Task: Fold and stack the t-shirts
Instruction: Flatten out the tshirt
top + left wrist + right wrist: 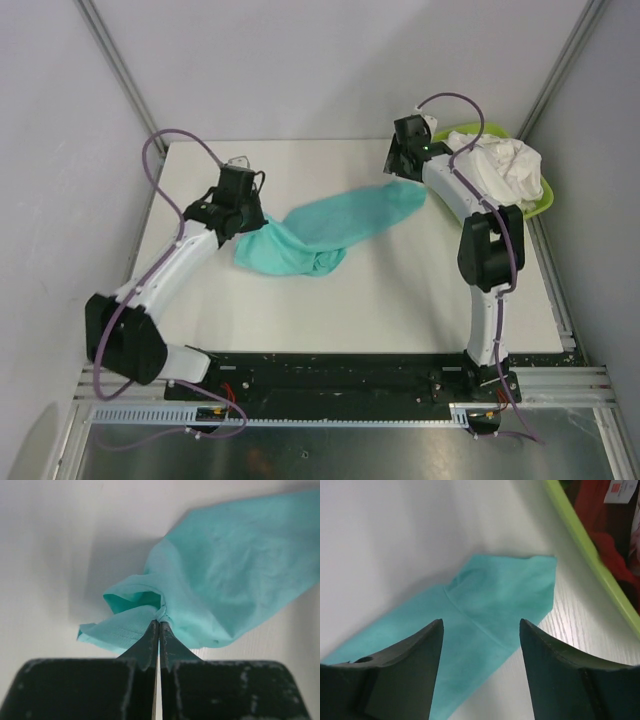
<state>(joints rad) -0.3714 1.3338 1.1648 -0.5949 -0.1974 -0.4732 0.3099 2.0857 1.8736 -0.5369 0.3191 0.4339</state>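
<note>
Left hand (159,624) pinching teal t-shirt (340,226); right hand (481,625) spread over it — we reckon nothing folded, shirts (500,165) in basin (545,203) waiting.

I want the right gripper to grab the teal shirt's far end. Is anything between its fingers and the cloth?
Nothing visible. The right gripper hangs open directly over the end of the teal t-shirt. The lime-green basin lies off to one side, not between them. The left gripper is shut on the shirt's other end.
</note>
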